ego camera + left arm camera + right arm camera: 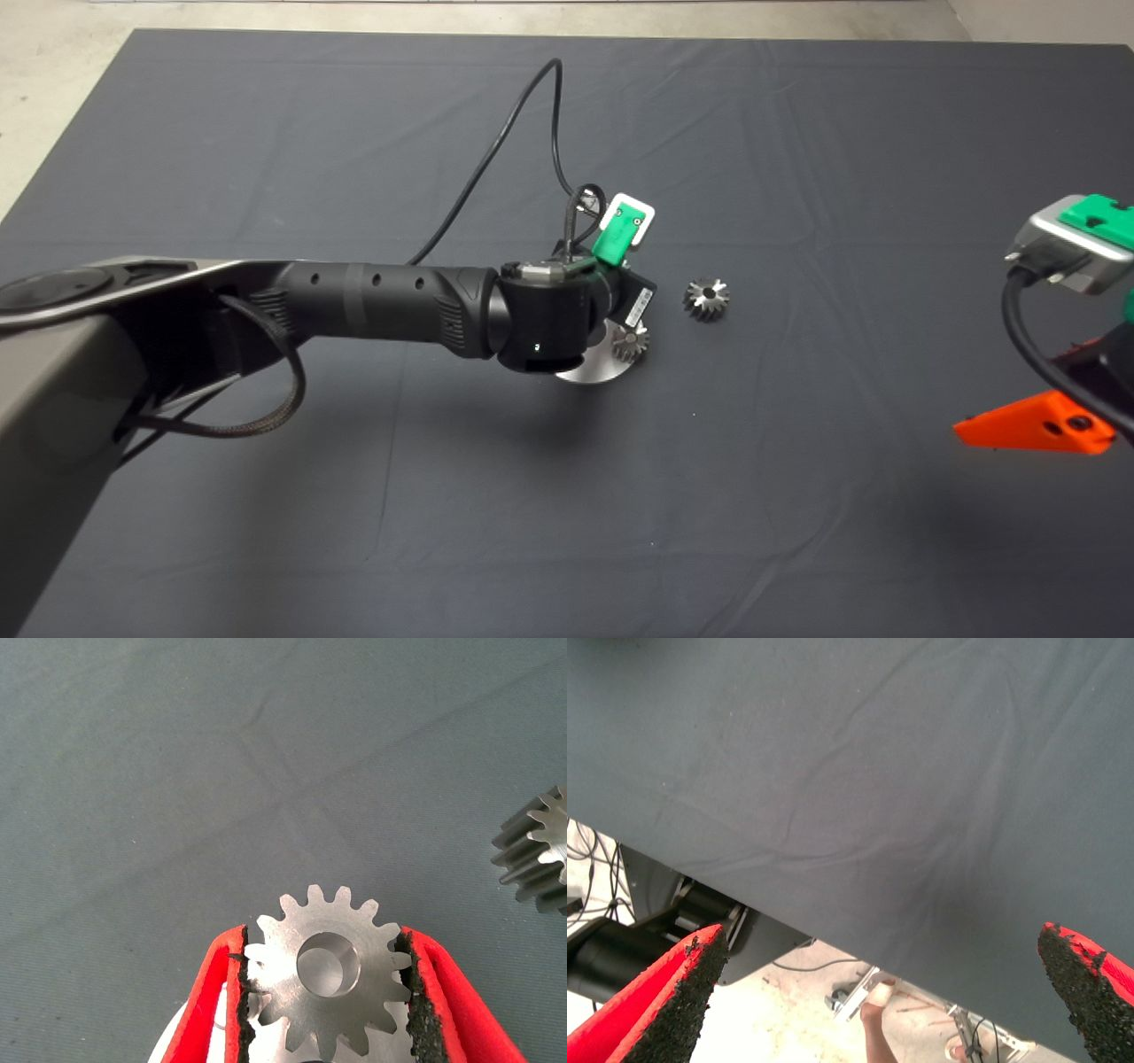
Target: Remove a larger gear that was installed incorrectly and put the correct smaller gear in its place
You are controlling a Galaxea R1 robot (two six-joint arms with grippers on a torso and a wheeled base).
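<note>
The smaller gear (328,979), bright silver with a pale flat face and a round centre hole, sits between my left gripper's (323,939) black pads, which touch its teeth on both sides. In the head view this gear (630,341) is at the right edge of a round silver plate (585,370), mostly hidden under my left wrist. The larger gear (706,299), darker and thicker, lies on the mat just right of the plate, and its edge shows in the left wrist view (536,855). My right gripper (1045,427) is open and parked at the right edge.
The dark mat (567,532) covers the table. A black cable (496,151) loops from my left wrist toward the back. The right wrist view shows the mat's edge, the floor beyond it and a person's leg (873,1028).
</note>
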